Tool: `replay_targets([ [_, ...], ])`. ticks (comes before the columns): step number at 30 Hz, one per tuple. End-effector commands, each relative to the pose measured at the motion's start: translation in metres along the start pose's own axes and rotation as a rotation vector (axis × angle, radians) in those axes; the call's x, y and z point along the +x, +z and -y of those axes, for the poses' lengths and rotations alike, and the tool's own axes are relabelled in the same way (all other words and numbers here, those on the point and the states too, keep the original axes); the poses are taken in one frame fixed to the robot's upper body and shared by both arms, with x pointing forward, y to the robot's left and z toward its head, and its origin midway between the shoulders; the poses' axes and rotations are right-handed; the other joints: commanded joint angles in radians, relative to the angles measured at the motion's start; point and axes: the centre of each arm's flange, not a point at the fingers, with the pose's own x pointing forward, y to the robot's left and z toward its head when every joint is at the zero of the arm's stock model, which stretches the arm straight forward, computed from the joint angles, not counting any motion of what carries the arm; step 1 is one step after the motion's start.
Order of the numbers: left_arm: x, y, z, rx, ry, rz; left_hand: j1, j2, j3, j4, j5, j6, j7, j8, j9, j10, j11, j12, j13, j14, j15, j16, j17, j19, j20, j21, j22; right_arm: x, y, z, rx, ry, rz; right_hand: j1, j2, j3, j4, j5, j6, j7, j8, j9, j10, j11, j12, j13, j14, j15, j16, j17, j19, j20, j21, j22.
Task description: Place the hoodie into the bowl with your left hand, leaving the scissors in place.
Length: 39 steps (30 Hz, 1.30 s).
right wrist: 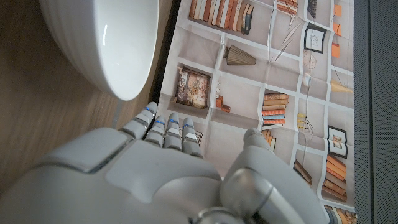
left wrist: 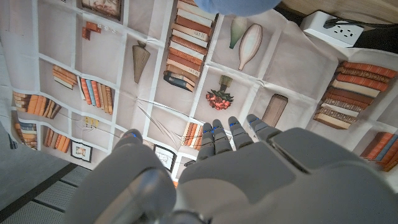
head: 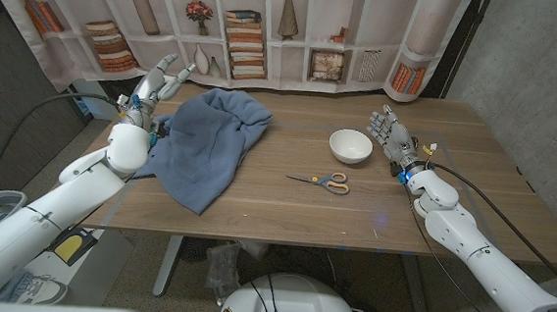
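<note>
A blue hoodie lies crumpled on the left part of the wooden table, spread from near the back edge down toward the front. My left hand is raised at the hoodie's upper left corner, just beside the cloth, fingers apart and stretched toward the backdrop, holding nothing. From my left wrist, I see my fingers reaching toward a printed bookshelf backdrop, with a blue edge of the hoodie at the frame's border and a white power strip nearby. A white bowl stands upright near the table's middle, well apart from the hoodie. Scissors with yellow handles lie flat just in front of the bowl, not touching it. My right hand stands just to the right of the bowl, palm facing it, fingers spread and holding nothing. From my right wrist, the bowl sits close past my fingertips, apart from them.
</note>
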Motion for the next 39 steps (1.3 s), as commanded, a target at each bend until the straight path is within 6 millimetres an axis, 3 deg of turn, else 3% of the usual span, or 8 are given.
replay_targets([
  [1, -0.0011, 0.0043, -0.001, 0.109, 0.031, -0.008, 0.012, -0.002, 0.0, -0.004, 0.004, 0.008, -0.004, 0.0, 0.002, 0.006, -0.001, 0.004, 0.003, 0.009, -0.002, 0.008, 0.005, 0.004, -0.02, 0.005, 0.003, -0.0033, -0.0006, 0.0011, 0.001, -0.005, -0.002, 0.003, 0.006, 0.004, -0.004, 0.001, 0.012, -0.002, 0.0, 0.003, 0.01, 0.003, 0.0, 0.003, 0.007, 0.001, 0.001, 0.002, 0.007, 0.002, -0.003, 0.004],
  [22, -0.0034, 0.0046, 0.0032, 0.199, 0.02, -0.041, 0.047, -0.016, -0.005, -0.027, 0.016, -0.012, -0.009, -0.009, 0.002, -0.017, -0.001, -0.008, 0.004, -0.011, -0.007, -0.003, 0.004, -0.002, -0.017, 0.0, 0.002, -0.0043, -0.0008, 0.0016, 0.004, 0.0, -0.007, 0.002, 0.008, 0.003, -0.007, 0.001, 0.013, -0.002, 0.0, 0.003, 0.01, 0.002, -0.001, 0.003, 0.009, 0.0, 0.001, 0.002, 0.009, 0.001, -0.003, 0.004],
  [24, -0.0035, 0.0048, 0.0036, 0.212, 0.014, -0.046, 0.065, -0.024, -0.006, -0.038, 0.02, -0.018, -0.012, -0.01, 0.003, -0.027, 0.008, -0.011, 0.004, -0.02, -0.002, -0.005, 0.004, -0.003, -0.01, -0.001, 0.001, -0.0042, -0.0008, 0.0015, 0.002, 0.002, -0.009, 0.002, 0.008, 0.002, -0.007, 0.001, 0.014, -0.003, 0.0, 0.003, 0.011, 0.004, -0.001, 0.003, 0.009, 0.0, 0.001, 0.002, 0.009, 0.0, -0.003, 0.004],
  [26, -0.0036, 0.005, 0.004, 0.223, 0.009, -0.052, 0.083, -0.031, -0.008, -0.05, 0.025, -0.033, -0.013, -0.014, 0.003, -0.036, 0.02, -0.013, 0.005, -0.03, 0.008, -0.007, 0.004, -0.004, 0.014, -0.002, 0.001, -0.0042, -0.0009, 0.0013, 0.001, 0.004, -0.01, 0.002, 0.008, 0.002, -0.007, 0.001, 0.014, -0.003, 0.0, 0.003, 0.012, 0.004, -0.001, 0.003, 0.009, 0.0, 0.001, 0.002, 0.009, 0.001, -0.003, 0.004],
  [31, -0.0037, 0.0061, 0.0047, 0.255, 0.012, -0.064, 0.102, -0.039, -0.012, -0.061, 0.03, -0.053, -0.013, -0.019, 0.004, -0.048, 0.039, -0.015, 0.006, -0.04, 0.028, -0.006, 0.005, -0.005, 0.045, -0.002, 0.002, -0.0047, -0.0011, 0.0008, -0.001, 0.005, -0.01, 0.002, 0.009, 0.002, -0.008, 0.001, 0.014, -0.005, 0.0, 0.003, 0.012, 0.004, -0.001, 0.003, 0.011, 0.0, 0.001, 0.002, 0.009, 0.001, -0.004, 0.004],
  [39, -0.003, 0.0074, 0.0057, 0.291, 0.012, -0.076, 0.111, -0.048, -0.017, -0.067, 0.032, -0.057, -0.011, -0.017, 0.004, -0.062, 0.041, -0.017, 0.005, -0.049, 0.027, -0.007, 0.005, -0.002, 0.061, -0.001, 0.002, -0.0068, -0.0011, 0.002, -0.001, 0.001, -0.011, 0.002, 0.009, 0.001, -0.009, 0.001, 0.014, -0.008, 0.0, 0.003, 0.015, 0.004, 0.0, 0.003, 0.013, 0.002, 0.002, 0.002, 0.01, 0.003, -0.004, 0.004],
])
